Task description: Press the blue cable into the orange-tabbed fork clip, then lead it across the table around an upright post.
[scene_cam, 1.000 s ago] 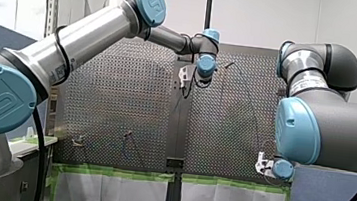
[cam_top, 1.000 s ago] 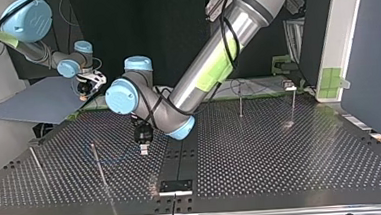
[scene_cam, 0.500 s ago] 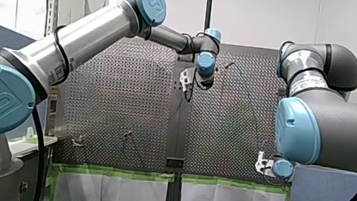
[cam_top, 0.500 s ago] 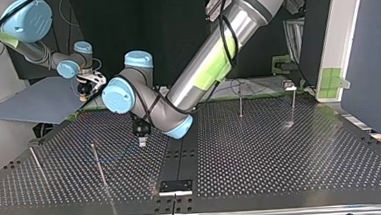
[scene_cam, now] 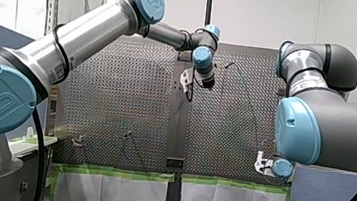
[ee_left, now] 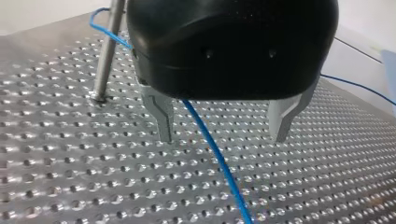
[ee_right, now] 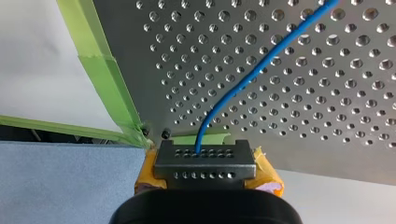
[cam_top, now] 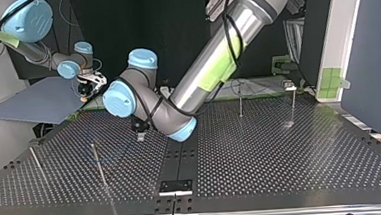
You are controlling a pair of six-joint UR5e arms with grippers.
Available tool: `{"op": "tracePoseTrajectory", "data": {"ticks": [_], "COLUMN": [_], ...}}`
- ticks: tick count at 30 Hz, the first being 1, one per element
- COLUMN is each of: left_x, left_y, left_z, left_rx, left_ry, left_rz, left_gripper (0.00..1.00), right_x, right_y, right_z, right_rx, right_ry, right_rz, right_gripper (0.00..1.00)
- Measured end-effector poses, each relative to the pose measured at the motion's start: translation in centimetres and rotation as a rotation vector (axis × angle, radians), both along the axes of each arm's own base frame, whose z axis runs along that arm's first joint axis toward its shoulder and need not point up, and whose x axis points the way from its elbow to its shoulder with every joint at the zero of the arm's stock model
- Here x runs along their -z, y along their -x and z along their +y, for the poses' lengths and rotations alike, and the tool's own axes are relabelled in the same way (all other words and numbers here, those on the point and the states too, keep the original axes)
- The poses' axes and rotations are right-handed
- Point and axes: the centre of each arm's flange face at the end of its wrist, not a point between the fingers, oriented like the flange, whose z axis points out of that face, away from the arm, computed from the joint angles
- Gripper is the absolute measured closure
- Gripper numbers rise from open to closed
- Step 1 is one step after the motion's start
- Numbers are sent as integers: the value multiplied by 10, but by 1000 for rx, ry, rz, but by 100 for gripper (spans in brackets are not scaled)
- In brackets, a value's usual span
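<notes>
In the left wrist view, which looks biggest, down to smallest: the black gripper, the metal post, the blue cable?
1. The black gripper, though it sits nearest the camera.
2. Unsure: the metal post looks thicker, the blue cable longer.

All views share the perforated silver metal table (scene_cam: 106,103): front faces it nearly level from low at one end, top looks down from high opposite, wrist views sit close above.

Blue cable (ee_left: 213,154) over the silver, dot-perforated table (ee_left: 70,186). Left gripper (ee_left: 223,137): glossy black body, grey metal fingers (ee_left: 163,116). Right gripper (ee_right: 205,170): yellow-orange pads (ee_right: 267,176). Green tape (ee_right: 105,79) edges the table at ten o'clock of that gripper.
</notes>
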Motion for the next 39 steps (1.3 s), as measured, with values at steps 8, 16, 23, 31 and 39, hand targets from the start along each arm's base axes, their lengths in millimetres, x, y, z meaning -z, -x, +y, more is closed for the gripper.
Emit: {"op": "tracePoseTrajectory", "data": {"ticks": [8, 16, 23, 31, 39], "left_x": [-10, -11, -17, -49, -85], "left_y": [-3, -11, -10, 9, 48], "left_z": [5, 12, 14, 14, -1], "left_rx": [-27, -63, -68, -75, -8], "left_ry": [83, 155, 172, 158, 134], "left_rz": [6, 25, 25, -14, -54], "left_gripper": [0, 0, 0, 0, 0], "right_x": [0, 0, 0, 0, 0], "right_y": [-1, -1, -1, -2, -2], "right_z": [0, 1, 1, 1, 1], "right_rx": [-1, -2, -2, -2, -5], "right_ry": [-1, -3, -3, -3, -3], "right_rz": [0, 0, 0, 0, 0], "right_gripper": [100, 100, 100, 100, 100]}}
